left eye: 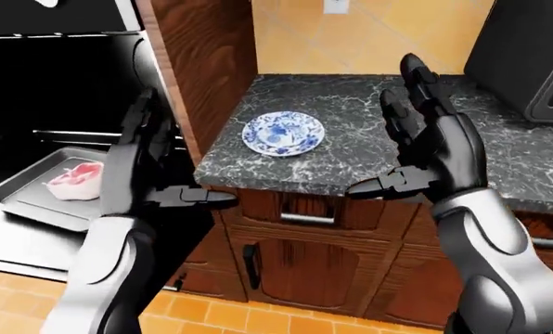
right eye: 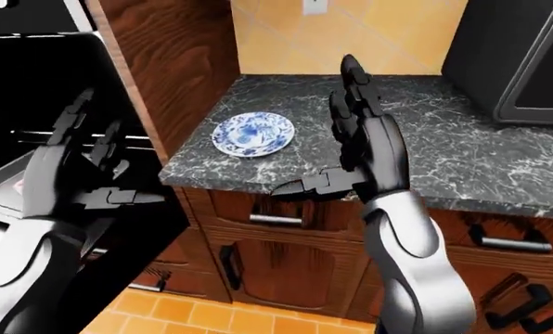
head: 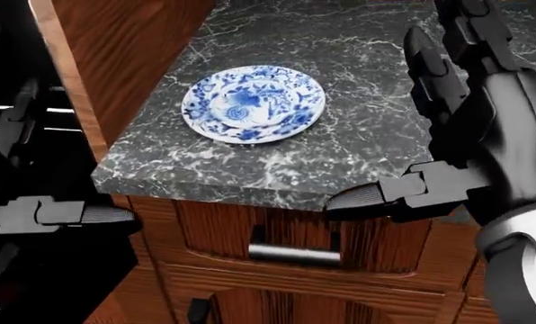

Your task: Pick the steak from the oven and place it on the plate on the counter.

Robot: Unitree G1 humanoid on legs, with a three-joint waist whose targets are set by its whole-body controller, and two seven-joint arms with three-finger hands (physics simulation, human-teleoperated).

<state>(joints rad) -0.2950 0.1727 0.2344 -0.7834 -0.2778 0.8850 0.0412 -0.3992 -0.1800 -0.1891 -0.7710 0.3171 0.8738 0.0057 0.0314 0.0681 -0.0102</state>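
The pink steak [left eye: 75,181] lies on a grey tray [left eye: 35,205] inside the open black oven [left eye: 54,97] at the left of the left-eye view. The blue-and-white plate [left eye: 283,133] sits empty on the dark marble counter [left eye: 369,153]; it also shows in the head view [head: 253,102]. My left hand [left eye: 169,177] is open and empty, raised just right of the steak and in front of the oven. My right hand [left eye: 397,149] is open and empty, raised over the counter's edge to the right of the plate.
A tall wooden panel [left eye: 207,62] stands between the oven and the counter. Wooden drawers with metal handles [left eye: 306,218] sit below the counter. A black microwave [left eye: 527,56] stands on the counter at the right. The floor is orange tile [left eye: 211,316].
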